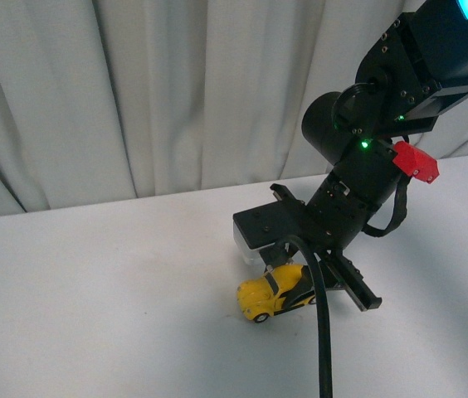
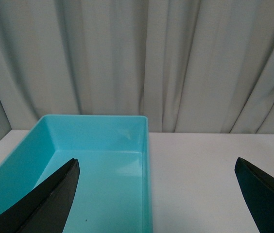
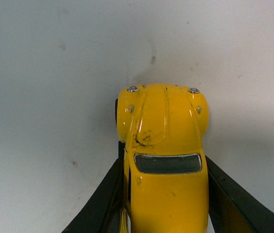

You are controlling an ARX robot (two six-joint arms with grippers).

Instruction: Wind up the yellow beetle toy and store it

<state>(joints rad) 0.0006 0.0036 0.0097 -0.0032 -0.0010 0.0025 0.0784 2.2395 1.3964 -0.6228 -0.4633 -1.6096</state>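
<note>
R gripper (image 1: 288, 280) is nipped in on the yellow beetle toy (image 1: 274, 296), one black finger (image 3: 105, 199) against each flank, jaws only as far apart as the body is wide; toy sits wheels-down on the white tabletop (image 1: 93, 290), right of its middle and well off the far edge.

Toy: glossy bright-yellow rounded car; two small chrome headlights at the nose; dark scuff marks on the bonnet; dark windscreen w/ thin silver trim; black stripe along the side and black wheels in front view.

Nose points away from the R wrist, toward the tabletop's left side and a bit to the near side; long axis runs straight down the gap btw the fingers, tail end tucked under the gripper.

R arm drops in from the upper right, w/ a red part (image 1: 416, 162) on it and a black cable (image 1: 321, 340) hanging past the toy.

L gripper (image 2: 156, 162) is spread wide, nothing btw its fingers (image 2: 49, 201); under it a teal tray (image 2: 93, 127) on the tabletop, far wall near the curtain (image 2: 176, 58) edge.
</note>
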